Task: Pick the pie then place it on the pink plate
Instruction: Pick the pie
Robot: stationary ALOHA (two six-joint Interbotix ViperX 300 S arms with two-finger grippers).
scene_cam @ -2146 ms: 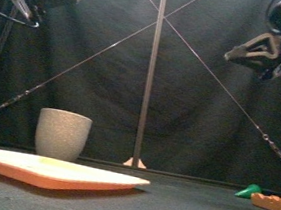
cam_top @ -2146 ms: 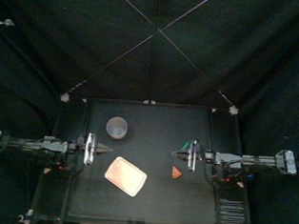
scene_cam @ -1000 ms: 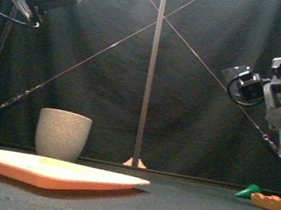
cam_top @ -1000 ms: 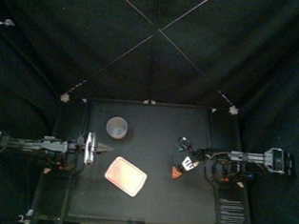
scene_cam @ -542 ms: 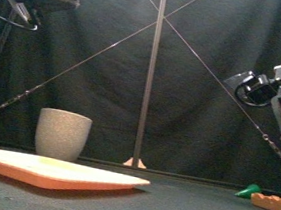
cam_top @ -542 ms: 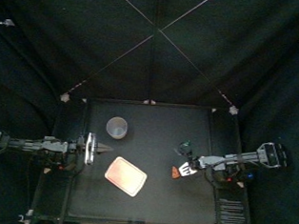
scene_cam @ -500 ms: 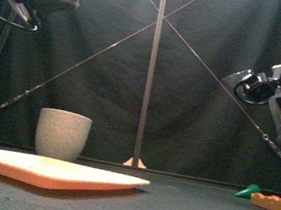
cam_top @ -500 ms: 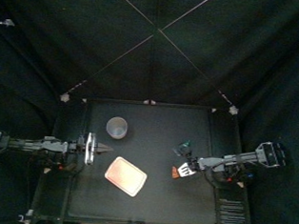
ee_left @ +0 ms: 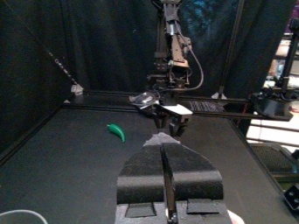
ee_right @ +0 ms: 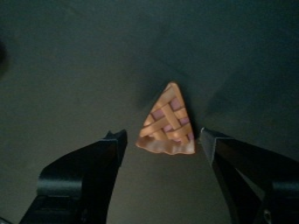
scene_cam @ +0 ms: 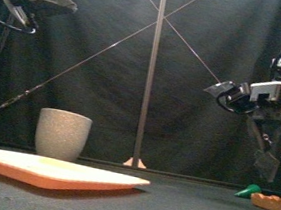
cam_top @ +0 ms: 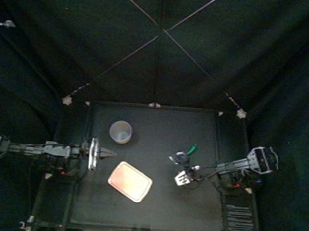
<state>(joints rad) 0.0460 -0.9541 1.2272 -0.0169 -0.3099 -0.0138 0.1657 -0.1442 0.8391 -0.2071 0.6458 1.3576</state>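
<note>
I see the black table (cam_top: 158,211) filling the lower half of the top view, with black curtains (cam_top: 159,49) above it. The pink plate (cam_top: 131,181) lies lower left of centre, and the grey cup (cam_top: 121,132) stands above it. The left gripper (ee_left: 166,144) rests at the left edge, its jaws pressed together. The right gripper (ee_right: 163,134) hangs over the pie (ee_right: 163,121), with its fingers spread wide on both sides and not touching it. The pie lies on the bare table, right of the plate and apart from it. A small green toy (scene_cam: 247,191) is near the pie.
</note>
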